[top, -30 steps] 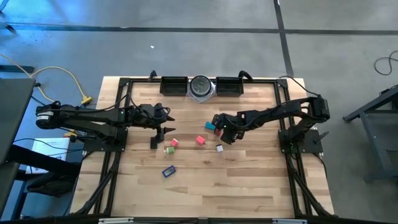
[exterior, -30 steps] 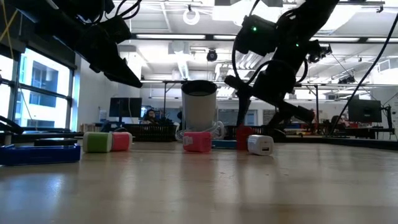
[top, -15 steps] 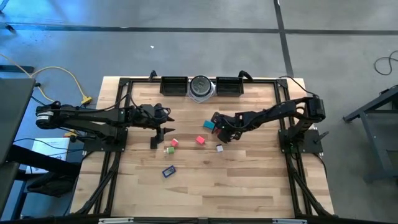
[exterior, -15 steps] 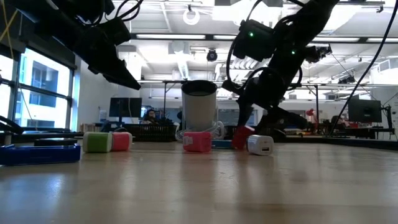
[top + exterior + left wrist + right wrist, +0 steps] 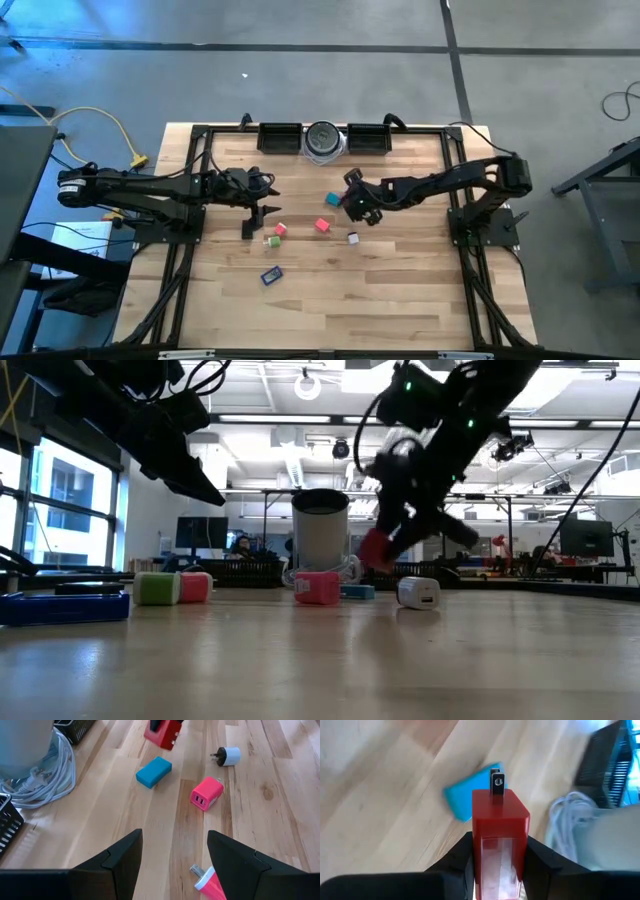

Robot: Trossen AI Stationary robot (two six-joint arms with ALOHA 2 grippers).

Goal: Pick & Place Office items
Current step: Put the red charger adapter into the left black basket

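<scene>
Showing an early stage: right gripper (image 5: 497,851) clamps a red plastic plug block (image 5: 498,827) above the wooden table (image 5: 400,290), near the teal block (image 5: 334,201); left gripper (image 5: 172,850) waits open; other pieces remain scattered.

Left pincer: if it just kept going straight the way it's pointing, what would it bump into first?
Probably the pink charger block. The left pincer is open and empty, and that block lies straight ahead between its fingers. The teal block sits off to one side. Depth is hard to judge, so it may reach the wooden table first.
</scene>
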